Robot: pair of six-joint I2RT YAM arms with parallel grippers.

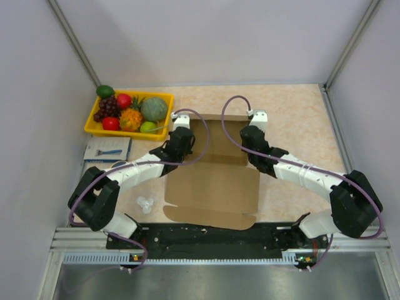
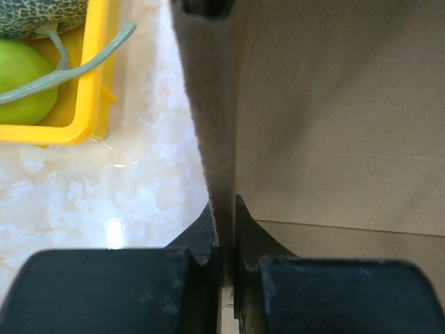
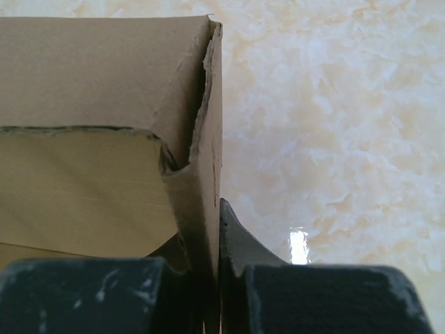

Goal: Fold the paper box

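While the rounded-tab front flap (image 1: 209,217) lies flat nearest the arm bases, the plain brown cardboard mailer box (image 1: 212,184) rests in the middle of the pale marbled table (image 1: 294,119). I judge it under half folded: 2 side walls stand raised, while the front and lid are not yet folded. Farther out, my left tool (image 2: 224,233) is clenched on the left wall and my right tool (image 3: 217,223) on the right wall. Both arms reach forward, elbows out, wrists turned inward. Beyond sits the yellow plastic fruit tray (image 1: 125,133).
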